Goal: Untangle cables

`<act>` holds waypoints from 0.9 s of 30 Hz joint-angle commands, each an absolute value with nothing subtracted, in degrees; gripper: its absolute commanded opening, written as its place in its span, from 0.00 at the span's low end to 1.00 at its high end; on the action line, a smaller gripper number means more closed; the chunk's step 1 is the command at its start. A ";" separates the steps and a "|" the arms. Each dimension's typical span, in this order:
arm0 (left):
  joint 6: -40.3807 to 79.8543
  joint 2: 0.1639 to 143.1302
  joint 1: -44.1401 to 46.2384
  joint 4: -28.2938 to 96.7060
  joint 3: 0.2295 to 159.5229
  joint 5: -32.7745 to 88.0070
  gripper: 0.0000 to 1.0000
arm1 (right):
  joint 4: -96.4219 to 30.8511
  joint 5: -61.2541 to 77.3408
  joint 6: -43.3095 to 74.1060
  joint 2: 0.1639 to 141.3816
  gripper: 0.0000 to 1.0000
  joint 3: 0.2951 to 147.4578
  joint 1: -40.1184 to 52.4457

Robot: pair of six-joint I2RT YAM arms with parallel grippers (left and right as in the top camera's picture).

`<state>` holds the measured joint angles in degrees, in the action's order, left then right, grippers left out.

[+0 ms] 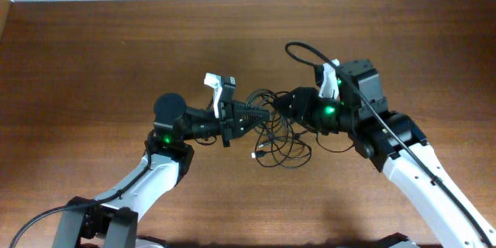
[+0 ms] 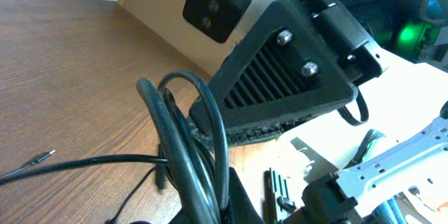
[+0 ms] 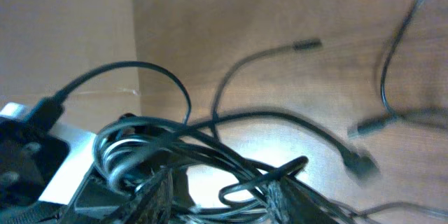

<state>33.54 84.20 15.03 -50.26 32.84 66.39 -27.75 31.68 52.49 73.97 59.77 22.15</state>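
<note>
Here the cables [image 1: 273, 130] hang bunched over the middle of the desk [image 1: 93, 62]. The left end effector [image 1: 252, 114] is clamped on a loop. Strands crowd the right end effector [image 1: 285, 105] just beside it, and whether that one grips them I cannot tell.

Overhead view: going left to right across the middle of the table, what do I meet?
Left arm's round black joint → left gripper → cables bunched between the grippers → right gripper → right arm's green-lit wrist.
</note>
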 commanded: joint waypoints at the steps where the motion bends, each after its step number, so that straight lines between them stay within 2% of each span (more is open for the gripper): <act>1: 31.14 83.55 14.83 -50.98 33.15 67.70 0.00 | -31.05 31.81 57.60 75.26 0.41 60.01 22.13; 4: 31.18 83.55 14.83 -53.25 33.15 67.77 0.00 | -31.73 31.73 57.98 77.12 0.37 60.01 22.13; 7: 31.16 83.55 14.83 -54.22 33.15 67.72 0.00 | -31.73 32.84 59.00 78.70 0.04 60.01 22.17; 12: 27.88 83.55 14.83 -52.90 33.15 67.68 0.00 | -30.63 32.80 53.39 77.62 0.04 60.14 21.56; 15: 24.01 83.55 14.83 -47.24 33.15 65.71 0.00 | -30.37 36.05 47.92 73.58 0.04 60.14 17.78; 20: 23.24 83.55 14.85 -28.75 33.15 44.64 0.00 | -22.90 49.34 44.29 67.16 0.04 60.14 11.86; 23: 23.24 83.55 14.85 -27.68 33.15 40.29 0.00 | -19.14 53.28 44.18 66.61 0.04 60.14 11.92; 27: 23.92 83.55 14.83 -21.74 33.15 28.16 0.00 | -17.19 53.54 42.17 66.59 0.04 60.14 9.50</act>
<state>24.43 83.90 15.03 -25.02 33.21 40.49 -17.63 50.96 44.53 66.89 59.66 11.73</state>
